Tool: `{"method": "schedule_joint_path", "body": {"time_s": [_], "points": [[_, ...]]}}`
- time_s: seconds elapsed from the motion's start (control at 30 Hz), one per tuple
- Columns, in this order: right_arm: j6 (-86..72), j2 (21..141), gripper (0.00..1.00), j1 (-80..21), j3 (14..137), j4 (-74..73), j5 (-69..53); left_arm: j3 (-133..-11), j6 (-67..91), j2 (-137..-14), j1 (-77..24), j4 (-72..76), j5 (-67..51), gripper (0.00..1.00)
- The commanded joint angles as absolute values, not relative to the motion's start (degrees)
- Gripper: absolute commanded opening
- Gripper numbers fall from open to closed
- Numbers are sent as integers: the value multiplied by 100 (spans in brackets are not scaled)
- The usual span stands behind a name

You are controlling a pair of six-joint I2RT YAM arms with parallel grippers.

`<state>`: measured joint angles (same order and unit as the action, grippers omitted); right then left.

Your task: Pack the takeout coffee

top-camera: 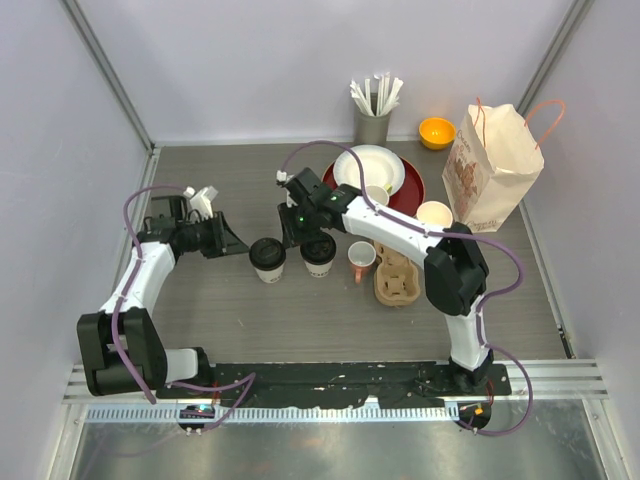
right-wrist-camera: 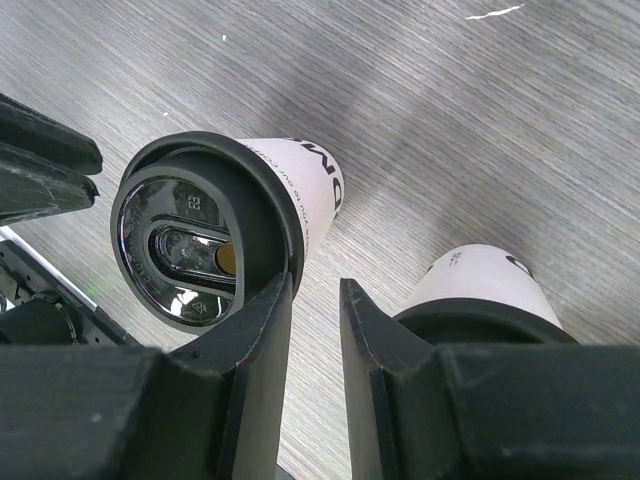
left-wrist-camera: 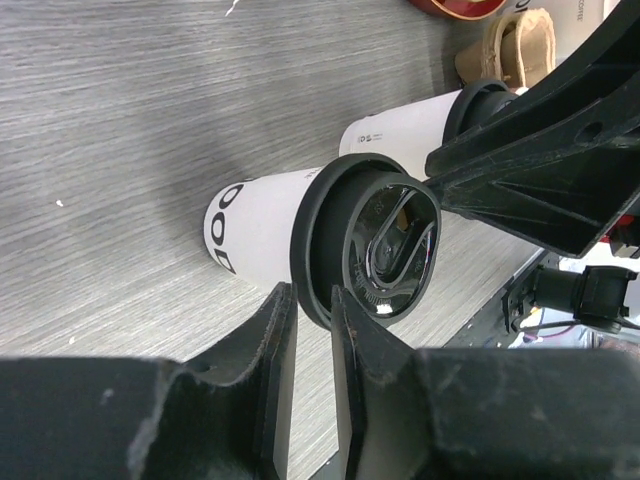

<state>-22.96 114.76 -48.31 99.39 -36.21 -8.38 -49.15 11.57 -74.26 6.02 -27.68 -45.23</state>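
Right, on the top camera I judge this to be the pick-up step: both coffees stand lidded on the worktop [top-camera: 300,310], neither packed yet. The left cup [top-camera: 267,258] and the right cup [top-camera: 318,252] stand just beside each other, with the cardboard carrier [top-camera: 397,278] at 3 o'clock of them and the paper bag [top-camera: 490,165] farther out at 2 o'clock. The left fingers [top-camera: 232,245] sit at 9 o'clock of the left cup. The right fingers [top-camera: 305,235] hang at 12 o'clock, over the gap between the cups. On the left wrist camera the left fingers [left-wrist-camera: 275,340] stand narrow, and the rim of the left cup's black lid [left-wrist-camera: 370,250] sits right at their tips; I cannot tell whether they pinch it. On the right wrist camera the right fingers [right-wrist-camera: 265,340] are narrow too, with bare worktop showing between them and nothing held. The left cup [right-wrist-camera: 300,190] is at 10 o'clock of their tips, the right cup [right-wrist-camera: 480,285] at 3 o'clock. Next, I reckon, comes a narrow closing on the left cup's lid from both sides.
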Motion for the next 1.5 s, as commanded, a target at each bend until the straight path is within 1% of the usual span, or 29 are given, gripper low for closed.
{"method": "schedule_joint_path", "body": {"time_s": [0.0,0.23,0.33,0.47,0.8,0.9,1.13,1.27,1.47], "points": [[-2417,11101,31,-4869,9800,-3428,-1028,-4957,993,-7400,624,-3172,-4720,23],[-2470,10969,32,-4913,9791,-3322,-1011,-4957,1037,-7304,624,-3120,-4737,23],[-2496,10942,36,-4931,9791,-3314,-1028,-4940,1063,-7365,624,-3068,-4772,24],[-2584,10898,38,-5018,9642,-3182,-1063,-4931,1125,-7444,624,-2962,-4729,24],[-2602,11127,38,-5018,9607,-3041,-1178,-4896,1143,-7725,633,-2865,-4711,23],[-2619,11145,36,-5018,9510,-3023,-1143,-4852,1116,-7813,633,-2848,-4632,21],[-2689,11206,31,-4992,9378,-3015,-1081,-4939,950,-8252,624,-3102,-4570,14],[-2733,11267,28,-4992,9308,-3023,-1063,-4940,888,-8332,659,-3155,-4500,13],[-2926,11329,20,-4992,9018,-2962,-1037,-4939,809,-8463,729,-3243,-4456,12]]}}
